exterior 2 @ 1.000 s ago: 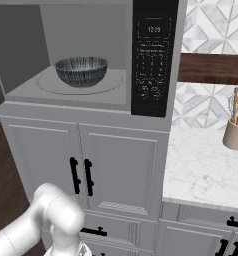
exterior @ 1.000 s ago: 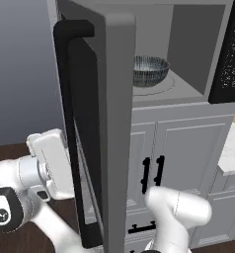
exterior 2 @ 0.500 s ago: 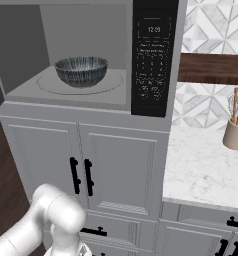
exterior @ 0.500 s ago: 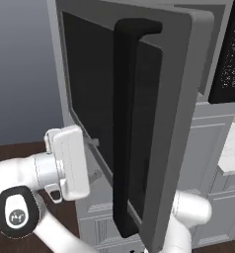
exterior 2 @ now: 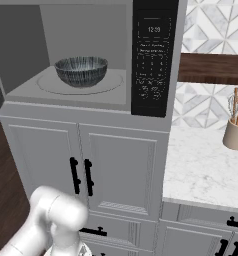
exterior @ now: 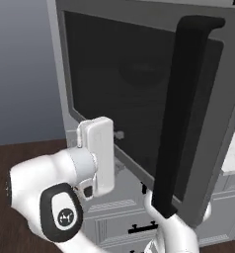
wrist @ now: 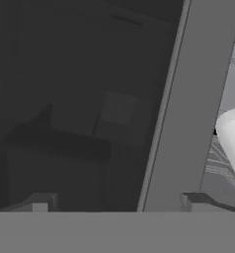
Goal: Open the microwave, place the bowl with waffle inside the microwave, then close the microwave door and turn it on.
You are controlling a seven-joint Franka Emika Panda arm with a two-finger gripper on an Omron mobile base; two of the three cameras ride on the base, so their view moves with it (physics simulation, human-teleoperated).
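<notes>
- Swinging toward closed, the microwave door (exterior: 139, 99) had turned its dark glass and long black bar handle (exterior: 181, 118) far more face-on to the left base view than a second before, hiding the cavity there.
- Nearest, the gripper (wrist: 117, 200) was pressed up to the door's outer face, its two tips spread wide apart around nothing, one over the glass and one over the grey frame.
- Farther in, the bowl (exterior 2: 81, 71) sat upright on the round turntable inside the microwave (exterior 2: 86, 55), left of the black button panel (exterior 2: 152, 60).
- Judged risk: the push came from the hand's front rather than a grip, so it could slide off the smooth glass and leave the door short of latching.
- Judged risk: the bowl looked well inside the opening, so the door probably would not strike it.
- Farthest, the panel display read 12:39; its button labels were too small to read.
</notes>
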